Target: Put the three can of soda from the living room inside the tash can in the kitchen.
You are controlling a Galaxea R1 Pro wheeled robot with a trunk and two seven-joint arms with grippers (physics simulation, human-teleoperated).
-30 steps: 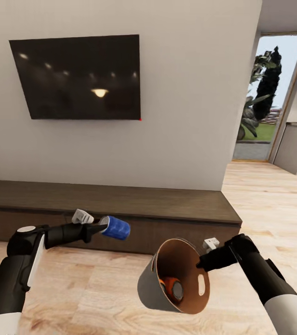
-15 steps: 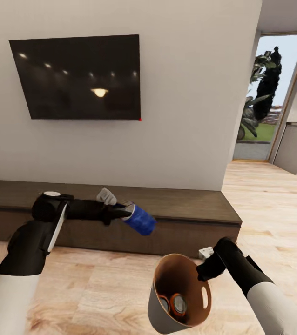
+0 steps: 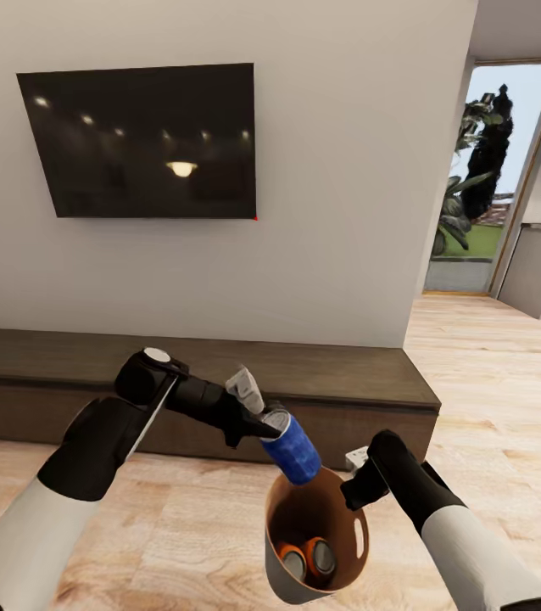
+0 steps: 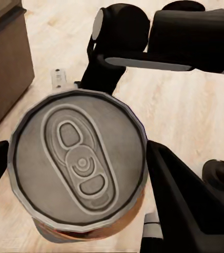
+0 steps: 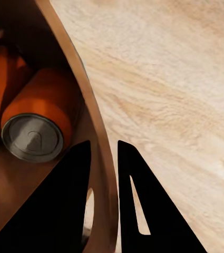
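We hold the blue can pinched between the fingers of our left gripper, tilted nose-down with its lower end just over the rim of the trash can, which hangs from our right gripper. Our right gripper is clamped on the bin's wall near the slot handle, and two orange cans already lie at the bottom. By our reckoning only the blue can's release remains here, then carrying the bin to the kitchen.

- Blue can: glossy wall, dull brushed-metal top.
- Trash can: smooth coppery sheen inside, matt grey outside.
- Floor: pale grained wood.
- Cabinet: dark matt wood.
- Television: glossy black.
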